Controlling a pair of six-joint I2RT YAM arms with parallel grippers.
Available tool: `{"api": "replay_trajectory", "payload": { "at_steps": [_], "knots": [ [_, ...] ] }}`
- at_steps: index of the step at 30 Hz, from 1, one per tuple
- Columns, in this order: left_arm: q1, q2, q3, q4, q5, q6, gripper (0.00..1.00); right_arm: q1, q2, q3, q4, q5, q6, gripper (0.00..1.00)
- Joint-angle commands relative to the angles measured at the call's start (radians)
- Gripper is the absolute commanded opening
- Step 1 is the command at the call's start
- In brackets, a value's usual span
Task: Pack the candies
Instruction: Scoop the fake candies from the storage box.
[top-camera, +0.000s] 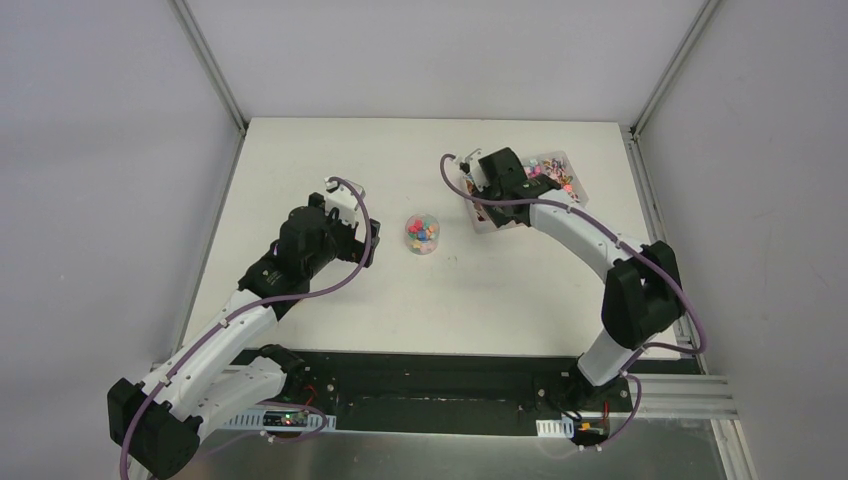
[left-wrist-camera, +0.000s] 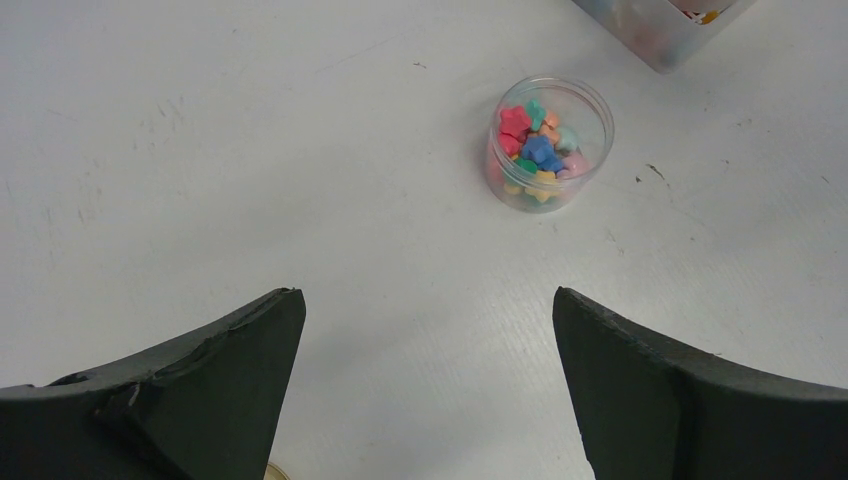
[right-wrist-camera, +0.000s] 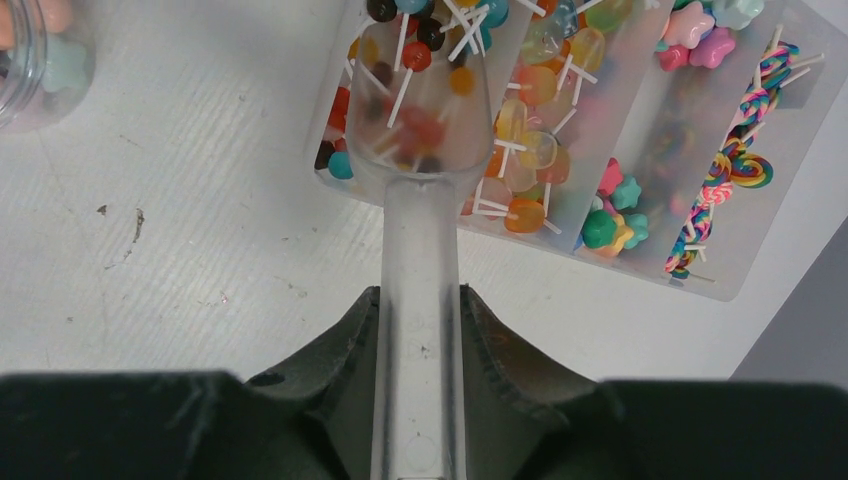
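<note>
The right hand (right-wrist-camera: 420, 300) was closed on the handle of the clear scoop (right-wrist-camera: 420, 140), whose bowl lay straight ahead over the end compartment of a divided tray (right-wrist-camera: 740, 280). The left hand (left-wrist-camera: 428, 300) stood wide open and empty above the bench (left-wrist-camera: 200, 150). Ahead of it, slightly right, the candies (left-wrist-camera: 538, 150) sat in a small clear jar (left-wrist-camera: 600, 130), well apart from its fingers.

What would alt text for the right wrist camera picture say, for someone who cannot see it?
The right gripper, jaws shut on a clear plastic scoop, holds its bowl at a divided clear tray of colourful candies: stick lollipops, star shapes, rainbow swirls. A small jar shows at the top left.
</note>
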Motion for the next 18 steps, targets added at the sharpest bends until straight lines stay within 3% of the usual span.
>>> {"api": "replay_trajectory", "payload": {
  "at_steps": [1, 18],
  "knots": [
    [0.002, -0.015, 0.000, 0.024, -0.014, 0.009, 0.99, 0.008, -0.055, -0.068, 0.005, -0.016, 0.039, 0.00],
    [0.002, -0.018, 0.000, 0.024, -0.012, 0.010, 0.99, 0.007, -0.230, -0.354, 0.312, -0.041, 0.067, 0.00]
  ]
}}
